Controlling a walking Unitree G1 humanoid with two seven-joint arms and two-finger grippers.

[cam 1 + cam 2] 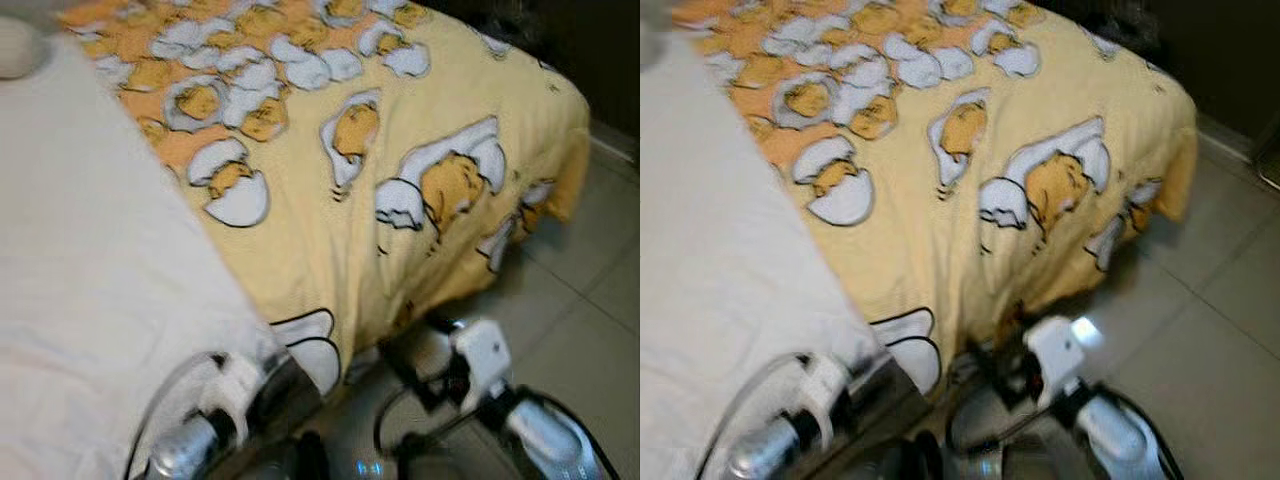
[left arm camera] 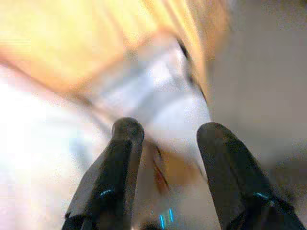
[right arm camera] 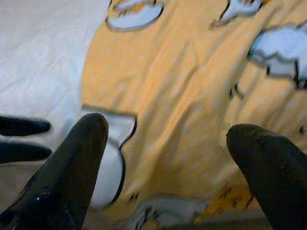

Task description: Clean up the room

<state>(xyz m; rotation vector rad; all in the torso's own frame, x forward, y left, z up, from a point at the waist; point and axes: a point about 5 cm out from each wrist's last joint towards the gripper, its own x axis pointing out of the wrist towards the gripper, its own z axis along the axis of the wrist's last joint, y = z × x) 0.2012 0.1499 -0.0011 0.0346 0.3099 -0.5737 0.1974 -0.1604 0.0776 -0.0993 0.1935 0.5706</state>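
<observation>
A yellow blanket (image 1: 300, 230) printed with cartoon eggs covers the bed and hangs over its near edge. A white sheet (image 1: 90, 250) lies over the bed's left part. My left gripper (image 2: 171, 132) is open and holds nothing, low at the blanket's hanging edge where it meets the white sheet. My right gripper (image 3: 170, 129) is also open and holds nothing. It faces the draped blanket (image 3: 192, 96) from close by, beside the left one, whose fingers (image 3: 24, 139) show at the side. Both silver arms come in at the bottom of the eye views, left (image 1: 190, 445) and right (image 1: 540, 430).
Pale tiled floor (image 1: 590, 310) runs along the bed's right side. A dark area (image 1: 600, 50) lies beyond the bed's far right corner. A pale rounded thing (image 1: 15, 45) rests at the bed's far left. The pictures are blurred.
</observation>
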